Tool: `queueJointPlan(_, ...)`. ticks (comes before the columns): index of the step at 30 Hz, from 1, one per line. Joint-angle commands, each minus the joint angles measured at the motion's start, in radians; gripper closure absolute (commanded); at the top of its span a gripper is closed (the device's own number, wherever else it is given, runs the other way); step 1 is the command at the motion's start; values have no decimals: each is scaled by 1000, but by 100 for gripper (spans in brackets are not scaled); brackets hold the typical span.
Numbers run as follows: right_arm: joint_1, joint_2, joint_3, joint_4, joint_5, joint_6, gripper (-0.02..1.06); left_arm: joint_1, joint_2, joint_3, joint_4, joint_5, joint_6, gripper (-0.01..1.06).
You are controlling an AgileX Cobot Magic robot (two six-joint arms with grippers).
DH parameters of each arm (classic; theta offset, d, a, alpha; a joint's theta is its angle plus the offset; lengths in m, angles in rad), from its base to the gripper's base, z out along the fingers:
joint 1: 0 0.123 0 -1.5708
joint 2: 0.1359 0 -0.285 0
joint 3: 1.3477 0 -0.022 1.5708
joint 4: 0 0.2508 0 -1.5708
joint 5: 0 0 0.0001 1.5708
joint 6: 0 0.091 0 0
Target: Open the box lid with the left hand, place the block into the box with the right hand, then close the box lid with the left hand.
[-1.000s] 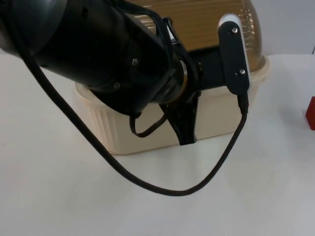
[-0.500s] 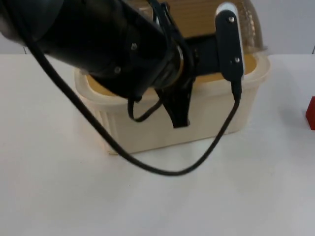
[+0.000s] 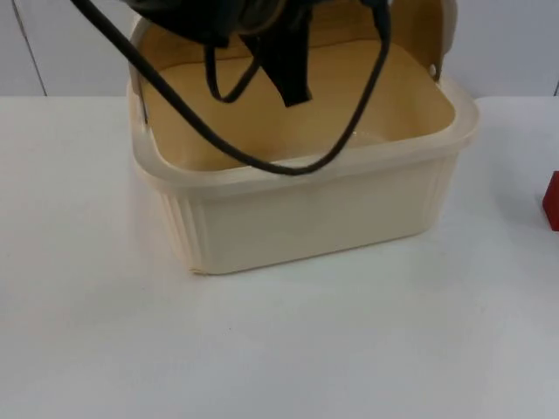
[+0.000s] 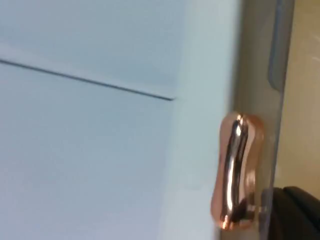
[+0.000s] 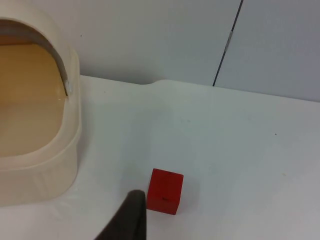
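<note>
1. Your left gripper [image 3: 284,61] hangs above the box [image 3: 306,209]'s back edge by the raised lid [image 3: 437,35]; its fingers are shut beside the copper knob [image 4: 235,172], not around it.
2. The red block [image 5: 165,191] sits on the table [image 3: 349,349], well right of the box.
3. Your right gripper [image 5: 127,220] waits just beside the block, its opening impossible to judge; open table lies all round.

Block [image 3: 552,201] cut by the edge; left gripper [image 3: 288,70] perhaps half-hidden.
</note>
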Motion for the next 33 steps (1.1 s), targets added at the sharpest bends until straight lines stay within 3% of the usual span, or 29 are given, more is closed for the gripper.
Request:
queueJointPlan(1,4,-3,-7,-2,5,-4,0,22,-5,-13,-2,-14,0,105)
queueJointPlan(6,4,-3,-7,-2,5,-4,0,-1,-20,-11,-81,21,3,105)
queueJointPlan(10,4,-3,-7,-3,5,-4,0,-67,-81,-11,-319,-93,92,105)
queueJointPlan(11,4,-3,-7,-3,5,-4,0,-67,-81,-11,-319,-93,92,105)
queueJointPlan(15,4,-3,-7,-3,5,-4,0,-133,-151,-11,-620,-144,108,105)
queueJointPlan(16,4,-3,-7,-3,5,-4,0,-133,-151,-11,-620,-144,108,105)
queueJointPlan(19,4,-3,-7,-3,5,-4,0,-150,-222,-11,-792,-144,108,105)
queueJointPlan(24,4,-3,-7,-1,5,-4,0,-148,-344,-11,-814,-103,108,105)
queueJointPlan(28,4,-3,-7,-2,5,18,0,-101,-435,-6,-834,-162,93,105)
queueJointPlan(31,4,-3,-7,-2,3,29,0,64,-535,83,-889,-381,-36,105)
queueJointPlan(33,4,-3,-7,-2,3,29,0,94,-547,102,-899,-387,-52,105)
